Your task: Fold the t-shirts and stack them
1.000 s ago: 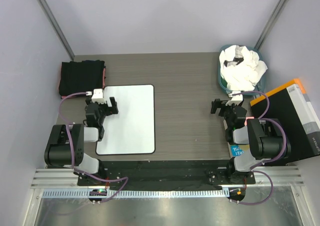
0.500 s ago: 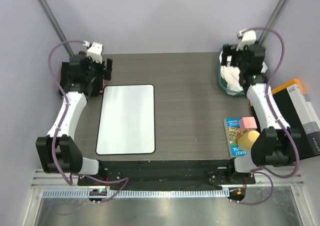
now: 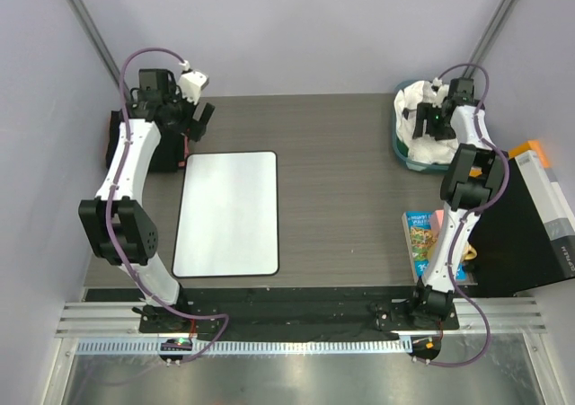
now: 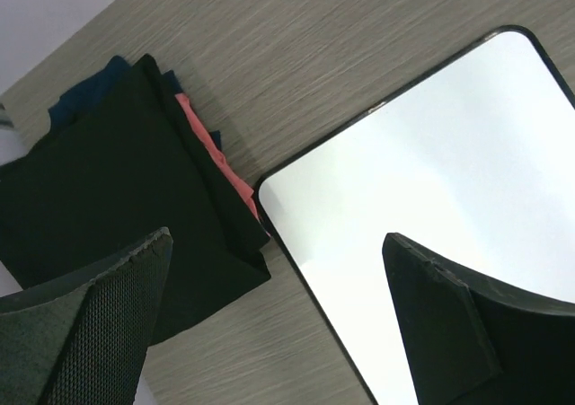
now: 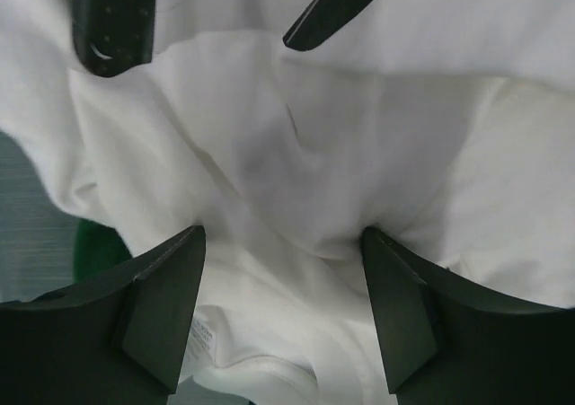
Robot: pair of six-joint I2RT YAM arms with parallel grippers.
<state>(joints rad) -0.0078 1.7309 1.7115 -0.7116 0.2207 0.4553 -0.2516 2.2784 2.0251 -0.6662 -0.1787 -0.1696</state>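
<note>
While my arms reach over the grey wood-grain surface [image 3: 341,198], the white rigid black-rimmed board [image 4: 431,180] lies just beside the folded stack of black and pinkish-red cloth t-shirts [image 4: 108,189]. My left hand [image 4: 277,237] gapes wide above them, empty. My right hand [image 5: 280,233], now closing, has dropped since half a second ago onto the crumpled white cloth t-shirt [image 5: 314,154] in the teal basket [image 3: 400,154]. The t-shirt's small sewn label [image 5: 202,338] is unreadable.

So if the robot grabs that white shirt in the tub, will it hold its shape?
Probably not: the white shirt lies crumpled in soft folds, so it should droop from wherever the fingers pinch. It is likely light, as it looks like thin cloth. Bunched layers may lift together.
</note>
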